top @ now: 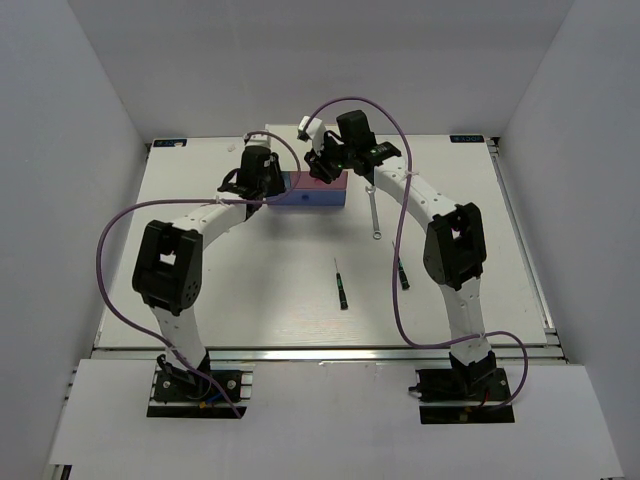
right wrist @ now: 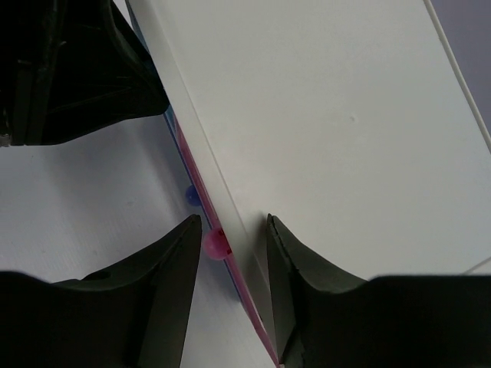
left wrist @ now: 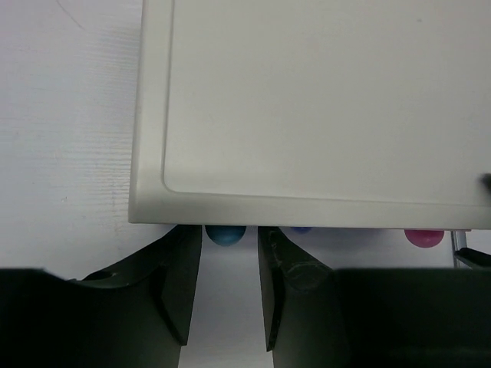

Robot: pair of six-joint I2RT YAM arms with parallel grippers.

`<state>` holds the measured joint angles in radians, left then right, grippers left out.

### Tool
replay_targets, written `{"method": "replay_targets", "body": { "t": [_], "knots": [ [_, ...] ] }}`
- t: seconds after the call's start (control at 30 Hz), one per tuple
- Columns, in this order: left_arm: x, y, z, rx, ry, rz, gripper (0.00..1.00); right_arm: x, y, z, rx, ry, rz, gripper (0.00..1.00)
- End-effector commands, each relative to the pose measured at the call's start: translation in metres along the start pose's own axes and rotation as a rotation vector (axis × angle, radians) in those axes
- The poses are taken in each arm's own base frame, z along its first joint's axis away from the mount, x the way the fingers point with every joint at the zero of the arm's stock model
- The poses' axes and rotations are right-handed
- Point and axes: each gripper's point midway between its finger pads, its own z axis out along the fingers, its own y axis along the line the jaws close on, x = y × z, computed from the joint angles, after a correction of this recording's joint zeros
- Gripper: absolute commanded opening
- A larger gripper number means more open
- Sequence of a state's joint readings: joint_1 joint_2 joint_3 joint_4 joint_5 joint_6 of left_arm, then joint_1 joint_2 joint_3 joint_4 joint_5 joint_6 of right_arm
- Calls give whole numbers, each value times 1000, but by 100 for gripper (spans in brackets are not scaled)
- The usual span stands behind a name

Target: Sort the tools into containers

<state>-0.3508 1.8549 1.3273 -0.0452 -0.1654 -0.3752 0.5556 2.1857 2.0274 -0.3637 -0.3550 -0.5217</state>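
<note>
We see the left arm (top: 200, 215) and right arm (top: 415, 195) built of white curved links joined by blocky black joint housings (top: 165, 265). Each trails a looping purple cable (top: 105, 290) and ends in a black base (top: 185, 385). Our wrist views show dark, matte, wedge-shaped fingers (left wrist: 180, 284).

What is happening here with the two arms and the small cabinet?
Both arms are at the white cabinet. The left tool stands open around the blue knob, and the right tool stands open around the cabinet's top front edge. Neither is clamped on a knob yet. A silver wrench and two screwdrivers lie on the table in front of the cabinet, not yet sorted.
</note>
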Motion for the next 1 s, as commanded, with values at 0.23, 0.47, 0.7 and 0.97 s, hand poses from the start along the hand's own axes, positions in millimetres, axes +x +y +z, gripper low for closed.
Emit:
{"method": "replay_targets", "body": {
  "t": [0.23,0.47,0.7,0.97],
  "knots": [
    [-25,-1,1,-25,-79,-11,35,1,5,2,-31,-7,29,35],
    [-29,-1,-9,-4,-120,-19,14,11,8,4,-31,19,39,28],
    [-22,-6,-34,53,-113,-43,11,22,3,6,5,49,55,26],
    [-13,-12,-85,122,-107,-52,9,32,0,11,30,75,68,25]
  ]
}}
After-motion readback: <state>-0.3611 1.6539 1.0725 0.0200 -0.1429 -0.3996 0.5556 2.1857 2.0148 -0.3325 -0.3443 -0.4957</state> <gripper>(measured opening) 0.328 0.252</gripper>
